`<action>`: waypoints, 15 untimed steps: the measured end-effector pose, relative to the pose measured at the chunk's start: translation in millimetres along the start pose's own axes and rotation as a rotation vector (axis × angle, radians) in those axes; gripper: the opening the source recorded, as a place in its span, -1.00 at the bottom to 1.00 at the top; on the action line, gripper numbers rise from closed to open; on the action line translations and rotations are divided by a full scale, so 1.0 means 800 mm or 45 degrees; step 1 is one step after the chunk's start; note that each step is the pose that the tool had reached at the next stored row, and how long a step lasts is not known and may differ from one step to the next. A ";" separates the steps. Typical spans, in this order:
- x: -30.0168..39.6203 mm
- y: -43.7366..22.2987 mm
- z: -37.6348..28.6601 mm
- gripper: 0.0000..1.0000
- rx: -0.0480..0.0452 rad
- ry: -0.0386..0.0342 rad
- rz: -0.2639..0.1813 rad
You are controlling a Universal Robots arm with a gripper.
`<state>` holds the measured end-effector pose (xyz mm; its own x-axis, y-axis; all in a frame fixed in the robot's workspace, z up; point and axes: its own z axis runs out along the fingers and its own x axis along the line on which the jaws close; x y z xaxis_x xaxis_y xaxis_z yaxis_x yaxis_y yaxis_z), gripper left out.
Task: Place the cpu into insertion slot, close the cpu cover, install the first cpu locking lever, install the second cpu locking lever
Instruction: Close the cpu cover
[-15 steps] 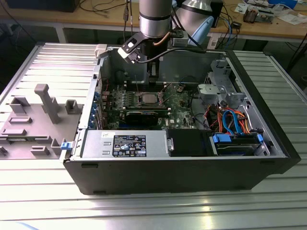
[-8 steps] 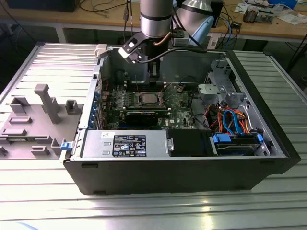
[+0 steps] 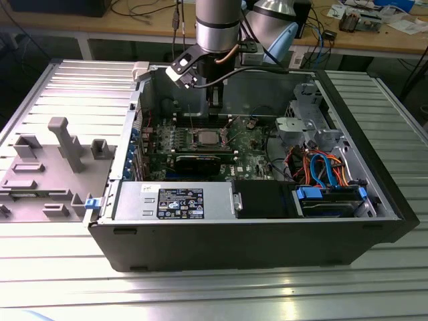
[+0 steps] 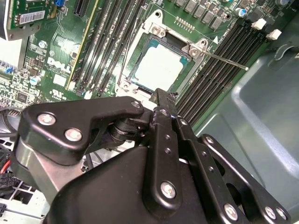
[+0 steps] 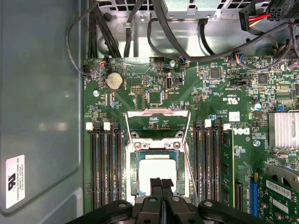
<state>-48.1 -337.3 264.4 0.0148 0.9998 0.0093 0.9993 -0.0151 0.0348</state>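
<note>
We see the gripper [image 5: 161, 183] clenched empty above the cpu [image 5: 156, 168], seated in the insertion slot [image 5: 130, 177] at the exterior view's centre; the cpu cover [image 5: 156, 113] stands open.

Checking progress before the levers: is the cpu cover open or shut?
Open. In the first wrist view the cpu cover stands swung back off the insertion slot, its window showing green board, and the cpu lies uncovered.

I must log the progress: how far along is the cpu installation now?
Done: the cpu lies in the insertion slot. In hand: the gripper, fingers shut, hovers over the cpu's edge. Left: the cpu cover stands open, and a locking lever sticks out unlatched.
</note>
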 end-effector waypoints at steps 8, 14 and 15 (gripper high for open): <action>0.0000 0.0003 -0.0095 -0.79 0.000 0.0001 0.000; 0.0000 0.0015 -0.0099 -0.79 0.000 -0.0004 0.000; 0.0000 0.0020 -0.0098 -0.79 0.000 -0.0003 0.000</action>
<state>-46.8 -337.4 272.3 0.0148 0.9998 0.0091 0.9993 -0.0151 0.0346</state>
